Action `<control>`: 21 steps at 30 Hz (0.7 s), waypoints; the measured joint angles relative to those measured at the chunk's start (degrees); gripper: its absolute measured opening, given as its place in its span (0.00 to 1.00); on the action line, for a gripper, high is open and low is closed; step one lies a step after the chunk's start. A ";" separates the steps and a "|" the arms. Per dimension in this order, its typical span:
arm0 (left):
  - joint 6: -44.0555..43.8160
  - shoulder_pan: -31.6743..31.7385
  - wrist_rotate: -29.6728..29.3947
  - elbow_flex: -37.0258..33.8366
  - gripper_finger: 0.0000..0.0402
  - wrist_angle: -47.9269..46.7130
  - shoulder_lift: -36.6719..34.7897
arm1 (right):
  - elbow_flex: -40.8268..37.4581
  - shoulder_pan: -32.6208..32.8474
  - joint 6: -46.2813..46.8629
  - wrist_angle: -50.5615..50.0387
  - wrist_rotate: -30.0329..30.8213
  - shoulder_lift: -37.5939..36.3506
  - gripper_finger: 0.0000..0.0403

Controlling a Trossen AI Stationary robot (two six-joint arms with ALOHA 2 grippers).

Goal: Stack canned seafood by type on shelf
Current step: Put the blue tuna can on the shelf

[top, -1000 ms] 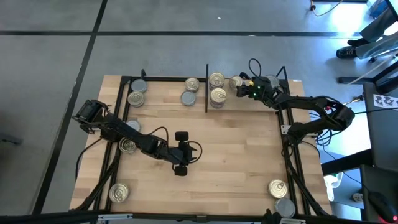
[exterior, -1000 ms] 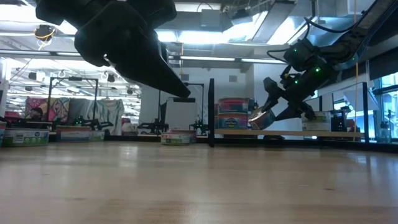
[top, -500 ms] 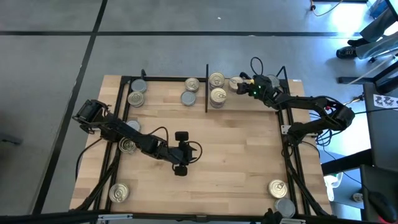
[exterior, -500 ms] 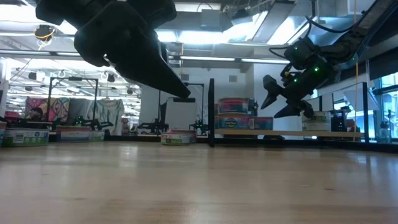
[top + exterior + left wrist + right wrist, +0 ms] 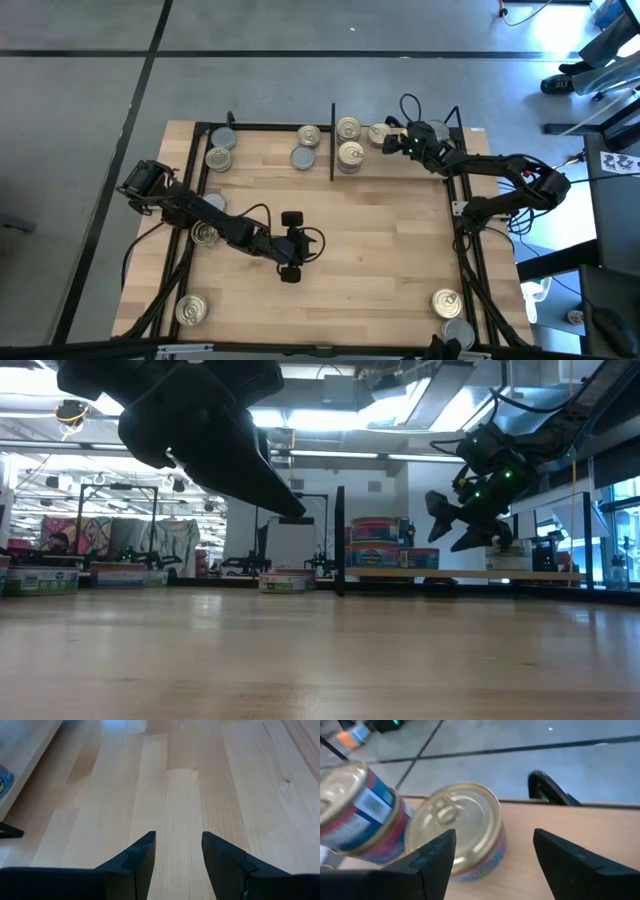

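Observation:
The shelf (image 5: pixel 270 127) is a black-barred bay on the wooden table with an upright divider (image 5: pixel 332 140). Left of the divider stand gold-lidded (image 5: pixel 218 158) and grey-lidded (image 5: pixel 303 157) tins. To its right is a stack (image 5: pixel 350 155). My right gripper (image 5: pixel 392 138) is open at the shelf's far right. A gold-lidded tin (image 5: pixel 457 832) rests on the shelf just beyond its fingertips (image 5: pixel 494 842), and one finger (image 5: pixel 432 857) overlaps it. My left gripper (image 5: pixel 177 845) hangs open over bare wood mid-table (image 5: pixel 298 245). My right gripper has the gold-lidded tin's near side (image 5: pixel 465 867) close by one finger. That finger covers the spot, so I cannot tell whether it touches. The tin's bottom is on the shelf (image 5: pixel 421 559).
Another gold-lidded tin with a blue-and-red label (image 5: pixel 355 815) stands beside the near one. Loose tins lie outside the shelf: by the left arm (image 5: pixel 205 234), near left (image 5: pixel 190 310) and near right (image 5: pixel 446 302). Bare wood lies between the arms.
A second ago the gold-lidded tin hung tilted between my right gripper's fingers, its lower edge down at the shelf. It now sits level on the shelf below them. My right gripper has turned a little at the wrist, with its fingers spread as before.

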 joint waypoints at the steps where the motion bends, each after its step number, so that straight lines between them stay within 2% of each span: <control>1: 0.00 0.00 0.00 0.00 0.39 0.00 0.00 | 0.00 0.00 0.00 0.95 -0.01 0.00 0.67; 5: 0.00 0.00 0.00 0.00 0.39 0.02 0.00 | 0.00 0.00 1.23 5.14 -1.78 1.07 0.67; 13: -0.01 0.00 0.00 0.00 0.39 0.04 0.00 | 0.02 0.00 5.20 6.08 -1.89 6.44 0.67; 21: 0.00 0.00 0.00 0.00 0.39 -0.10 0.00 | 0.02 0.04 5.16 9.68 -6.46 7.30 0.67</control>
